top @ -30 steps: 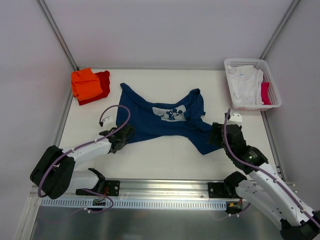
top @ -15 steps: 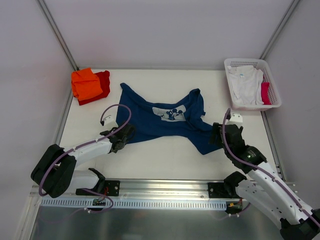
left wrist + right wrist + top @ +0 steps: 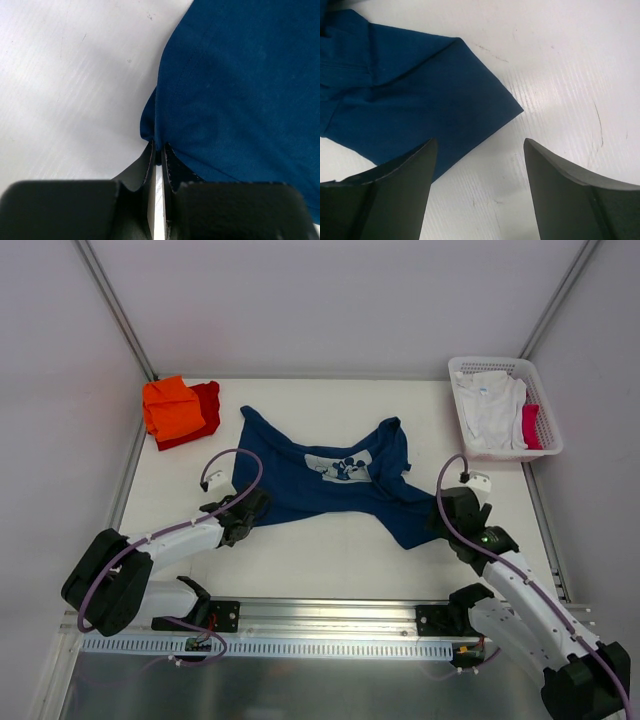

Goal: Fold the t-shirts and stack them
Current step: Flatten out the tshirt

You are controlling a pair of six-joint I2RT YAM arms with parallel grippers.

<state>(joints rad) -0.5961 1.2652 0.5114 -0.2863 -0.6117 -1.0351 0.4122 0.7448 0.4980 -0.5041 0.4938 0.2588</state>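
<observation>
Our left gripper (image 3: 159,150) is pinched tight, arm stretched low and forward. Our right gripper (image 3: 480,145) gapes wide

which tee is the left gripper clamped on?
The printed navy tee, spread mid-table; the left gripper pinches its edge. The orange tee and red tee lie in the far-left corner, the white tee in the basket.

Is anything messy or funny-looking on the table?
Yes. The blue tee lies crooked and wrinkled in the middle, with its right side bunched up. The left gripper pinches its edge. The orange tee sits folded on the red tee. Nothing looks spilled or torn.
</observation>
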